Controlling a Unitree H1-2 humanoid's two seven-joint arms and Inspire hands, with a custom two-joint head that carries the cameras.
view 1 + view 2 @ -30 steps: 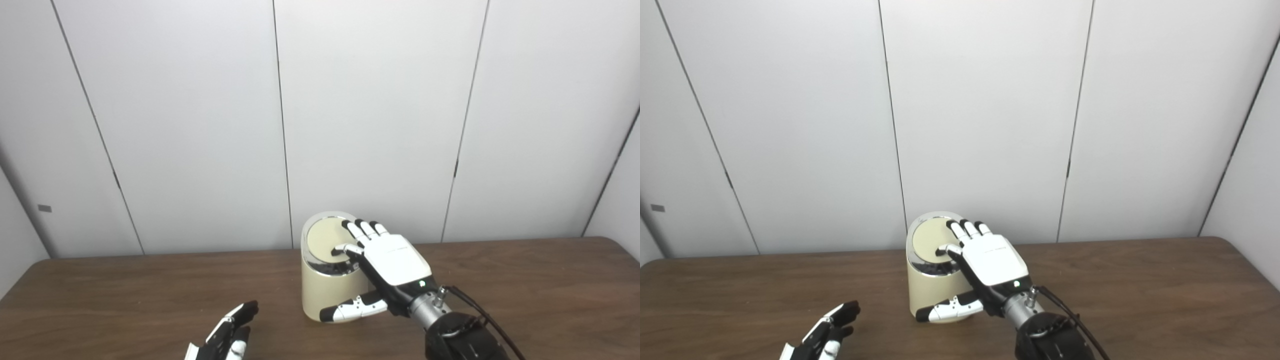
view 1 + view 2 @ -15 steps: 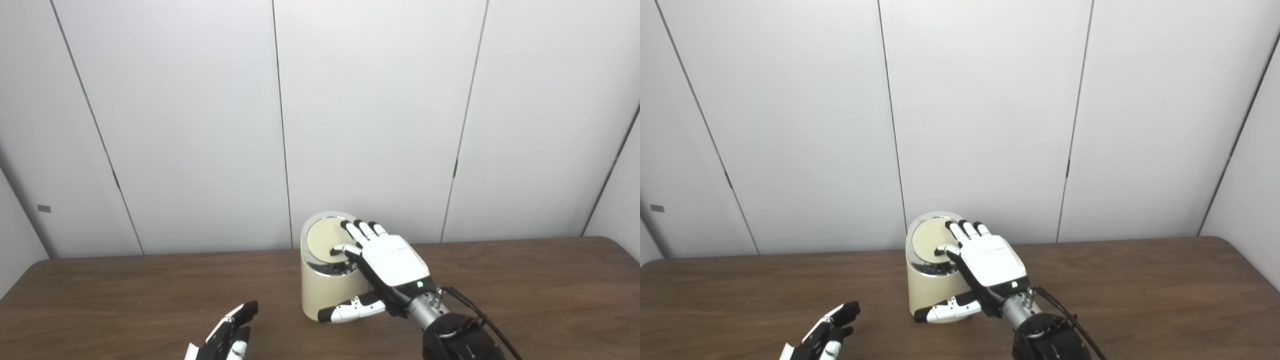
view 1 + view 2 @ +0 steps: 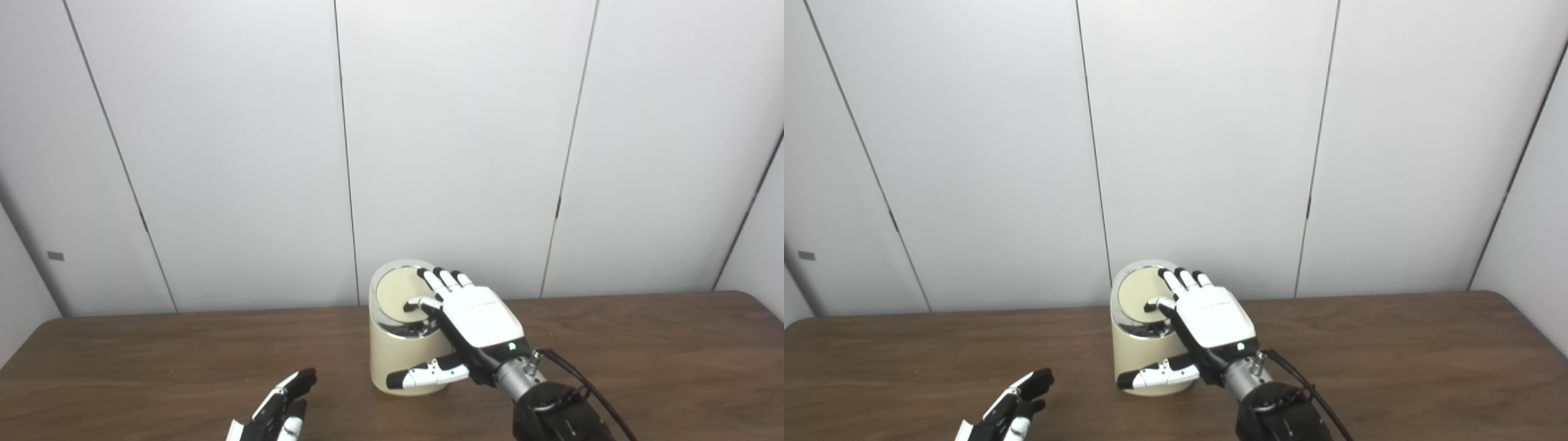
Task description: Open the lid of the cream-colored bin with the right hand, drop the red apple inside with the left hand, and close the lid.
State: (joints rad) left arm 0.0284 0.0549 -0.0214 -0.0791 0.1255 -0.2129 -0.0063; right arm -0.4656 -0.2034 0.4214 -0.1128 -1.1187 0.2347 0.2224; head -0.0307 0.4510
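Behind the work area, a wall of pale grey panels (image 3: 453, 141) divided by thin dark seams is seen, and below it a dark brown wooden table (image 3: 643, 355) fills the lower part of both views. Near the middle of the table, close to its far edge, the cream-colored bin (image 3: 392, 355) is found standing upright, with its round lid (image 3: 394, 293) lying closed inside a shiny metal rim. The right hand (image 3: 474, 321) is laid over the right side of the bin top: its fingers (image 3: 442, 280) are spread flat, with the tips resting on the lid, while the thumb is stretched out across the front of the bin body; nothing is gripped by it. The left hand (image 3: 275, 413) is seen low at the bottom edge, well apart from the bin, its fingers loosely extended and holding nothing. The red apple is not seen in either view, so its place cannot be told.
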